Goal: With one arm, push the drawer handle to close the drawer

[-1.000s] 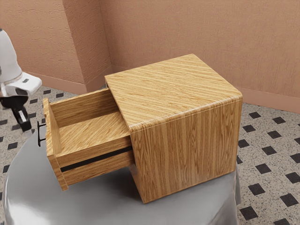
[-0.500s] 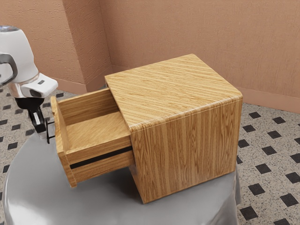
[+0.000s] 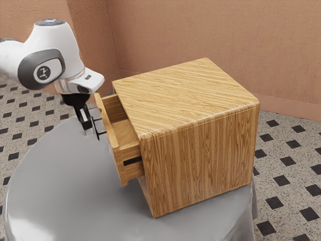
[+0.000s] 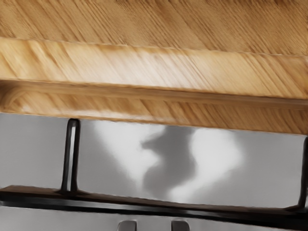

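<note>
Where the table (image 3: 55, 175) spreads out under everything, the wooden cabinet (image 3: 200, 155) stands with its mouth toward the exterior view's left; it looks heavy enough to stay put, though a hard shove might slide it. My arm (image 3: 65, 55) comes in from that same side, raised over the table, with the wrist bent so that the hand (image 3: 75, 98) points down, slightly tilted, just outside the drawer front. The drawer (image 3: 128, 148) stands partly out of the cabinet, and I judge the step in hand to be pushing it home. That calls for a level, steady push straight along its slides, neither lifting nor bearing down, easing off as the front nears the frame. On the outer side of the drawer front is the handle (image 3: 98, 131), a dark bar on two posts. Pressure is best kept near its middle, since pushing toward one post could skew the drawer and make it bind. The fingers (image 4: 180, 225) stand apart with nothing gripped between them, their tips right beside the bar; whether they touch it I cannot tell. They should stay low enough not to ride over it.
</note>
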Controlling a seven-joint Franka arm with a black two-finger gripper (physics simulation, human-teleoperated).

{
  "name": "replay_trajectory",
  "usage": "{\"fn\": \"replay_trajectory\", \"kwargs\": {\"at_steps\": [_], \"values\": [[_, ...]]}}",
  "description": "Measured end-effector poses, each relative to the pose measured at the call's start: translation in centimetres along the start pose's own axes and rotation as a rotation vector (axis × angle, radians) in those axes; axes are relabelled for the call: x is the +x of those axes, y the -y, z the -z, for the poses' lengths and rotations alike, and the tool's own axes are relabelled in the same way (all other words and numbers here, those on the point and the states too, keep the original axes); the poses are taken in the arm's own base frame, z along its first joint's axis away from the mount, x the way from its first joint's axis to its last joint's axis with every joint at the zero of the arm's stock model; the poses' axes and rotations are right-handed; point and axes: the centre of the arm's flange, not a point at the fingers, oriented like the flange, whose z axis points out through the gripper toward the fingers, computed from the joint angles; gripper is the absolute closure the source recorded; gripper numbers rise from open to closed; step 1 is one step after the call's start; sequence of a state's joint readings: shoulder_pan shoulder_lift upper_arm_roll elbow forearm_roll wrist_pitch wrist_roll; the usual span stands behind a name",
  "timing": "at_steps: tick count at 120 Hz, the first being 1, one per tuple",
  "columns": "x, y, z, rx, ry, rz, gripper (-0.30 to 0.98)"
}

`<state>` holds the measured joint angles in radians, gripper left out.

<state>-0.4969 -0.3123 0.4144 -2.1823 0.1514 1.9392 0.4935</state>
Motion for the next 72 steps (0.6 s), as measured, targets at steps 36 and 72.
{"fn": "replay_trajectory", "kwargs": {"at_steps": [36, 72], "values": [[5.6, -0.1, -0.7, -0.001, -0.032, -0.009, 0.68], [3.7, 7.7, 13.3, 0.023, -0.129, 0.287, 0.29]]}}
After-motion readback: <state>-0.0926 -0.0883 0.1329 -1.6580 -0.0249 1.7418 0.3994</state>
